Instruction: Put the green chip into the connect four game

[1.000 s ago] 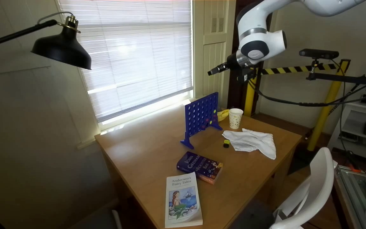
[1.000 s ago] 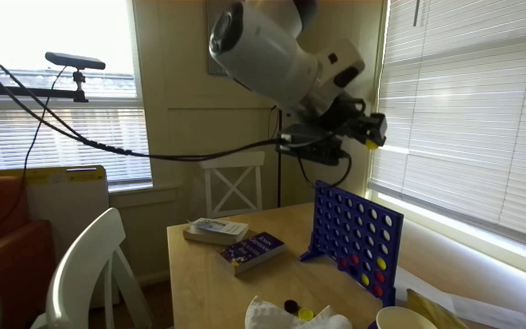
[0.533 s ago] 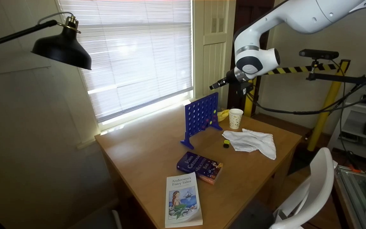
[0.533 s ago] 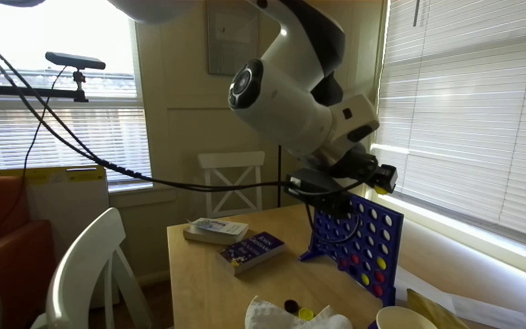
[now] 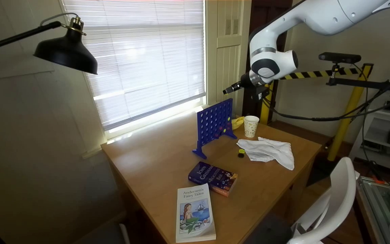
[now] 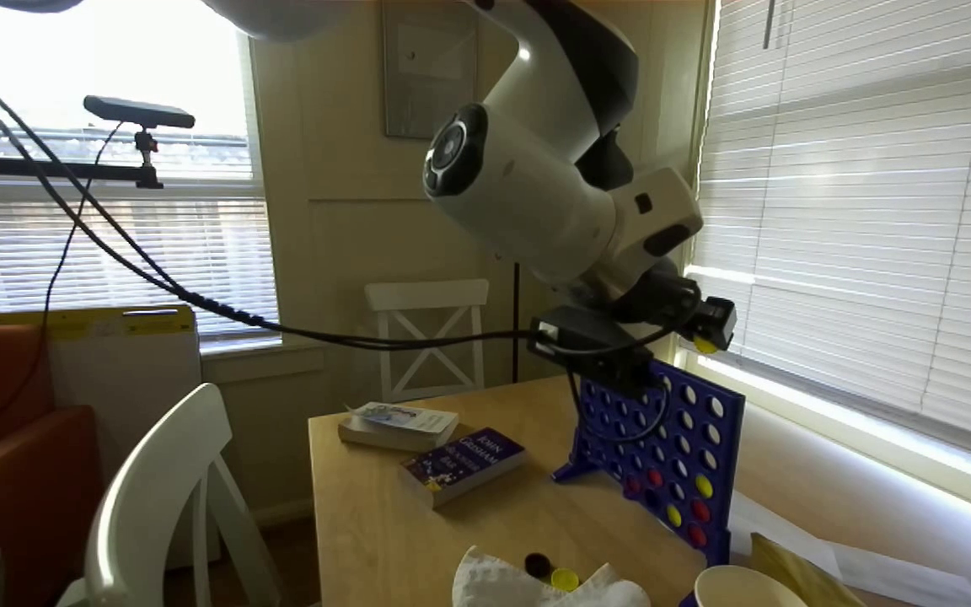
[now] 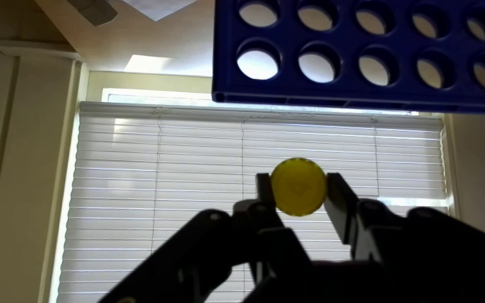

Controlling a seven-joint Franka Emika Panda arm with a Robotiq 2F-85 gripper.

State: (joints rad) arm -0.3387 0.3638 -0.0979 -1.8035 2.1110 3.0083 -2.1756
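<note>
My gripper is shut on a round yellow-green chip, pinched by its edges between both fingertips. The chip also shows under the fingertips in an exterior view. The connect four game is the upright blue grid on side feet; it also shows in an exterior view with several red and yellow chips low in its holes. The gripper and chip are above the game's top edge, near its cup-side end, apart from it. In the upside-down wrist view, the game is at the upper right.
A yellow-green chip and a dark chip lie beside a white cloth. A patterned cup and a yellow item stand near the game. Two books lie nearer the front. A window blind is behind.
Over the first half second the arm came down with the chip, toward the game's top edge. Since then the gripper has risen only very slightly. The chip stays held.
</note>
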